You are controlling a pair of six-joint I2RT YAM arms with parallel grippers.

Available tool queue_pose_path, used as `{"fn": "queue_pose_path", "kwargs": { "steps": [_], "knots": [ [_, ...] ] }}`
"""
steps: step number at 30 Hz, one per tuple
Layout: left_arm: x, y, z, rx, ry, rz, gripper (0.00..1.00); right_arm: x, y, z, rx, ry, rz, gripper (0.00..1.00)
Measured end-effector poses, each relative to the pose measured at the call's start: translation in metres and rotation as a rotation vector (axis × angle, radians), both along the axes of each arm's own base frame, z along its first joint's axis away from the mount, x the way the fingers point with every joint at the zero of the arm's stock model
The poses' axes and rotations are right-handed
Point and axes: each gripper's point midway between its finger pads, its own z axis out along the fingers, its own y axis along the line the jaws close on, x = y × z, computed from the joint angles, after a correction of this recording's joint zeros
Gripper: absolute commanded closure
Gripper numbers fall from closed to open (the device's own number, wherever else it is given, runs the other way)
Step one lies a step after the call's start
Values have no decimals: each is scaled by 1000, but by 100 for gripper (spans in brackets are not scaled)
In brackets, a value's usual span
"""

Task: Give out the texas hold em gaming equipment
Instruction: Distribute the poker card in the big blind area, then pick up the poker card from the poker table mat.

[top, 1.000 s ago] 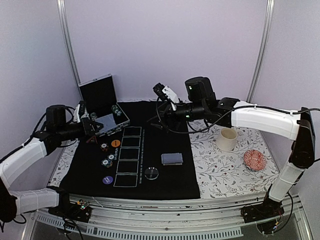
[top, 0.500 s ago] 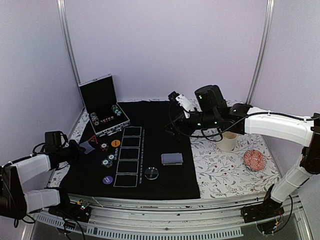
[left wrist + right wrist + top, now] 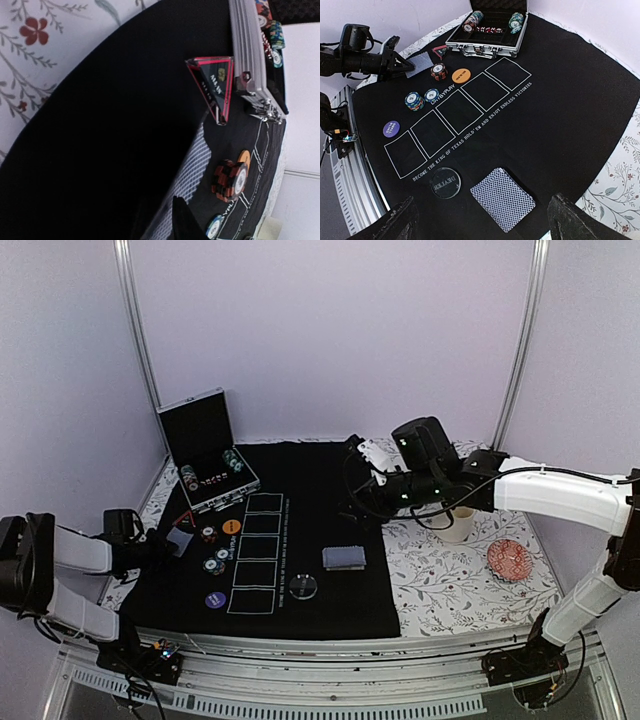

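Near the case point(image 3: 481, 50), the light, slippery card point(image 3: 420, 61) is best pinched edgewise; whether the left claw point(image 3: 406, 63) grips it cannot be told; the right claw point(image 3: 485, 217) is spread empty.

The left arm point(image 3: 80, 552) and right arm point(image 3: 555, 495) wore glossy white shells between bulky black joint housings, with thin black cables point(image 3: 352, 502) looping loose by the right wrist, blunt black fingers point(image 3: 400, 220) on the right gripper point(image 3: 487, 222), and coloured wiring at the black bases point(image 3: 520, 665).
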Motion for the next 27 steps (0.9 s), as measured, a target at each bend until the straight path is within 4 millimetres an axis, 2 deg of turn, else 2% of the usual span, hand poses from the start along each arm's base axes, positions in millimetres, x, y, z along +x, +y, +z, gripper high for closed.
{"fn": "queue_pose_path", "kwargs": {
  "steps": [3,6,7,14,17,19,22,23,26,27],
  "knots": [
    [4,0,3,-5,-19,1,39,-3,-2,-5,-12,19,6,9],
    [7,0,11,-5,-44,3,8,-5,-2,-6,-10,31,10,9],
    [8,1,15,1,-52,8,3,-6,-1,-5,-8,34,14,9],
    [-2,13,30,64,-51,66,2,-10,-1,1,12,39,27,9],
    [-4,15,48,127,-86,69,6,-10,-3,1,8,42,24,8],
    [3,5,74,195,-165,21,9,-9,-6,-1,0,50,20,8],
    [16,-32,131,307,-349,-124,10,-6,-13,-1,4,60,11,8],
    [20,-52,158,352,-442,-197,10,-4,-17,-1,9,63,6,8],
    [24,-104,217,433,-662,-389,9,-2,-35,-4,20,84,-14,8],
    [23,-119,227,455,-709,-450,8,0,-41,-4,26,93,-22,8]
  ]
}}
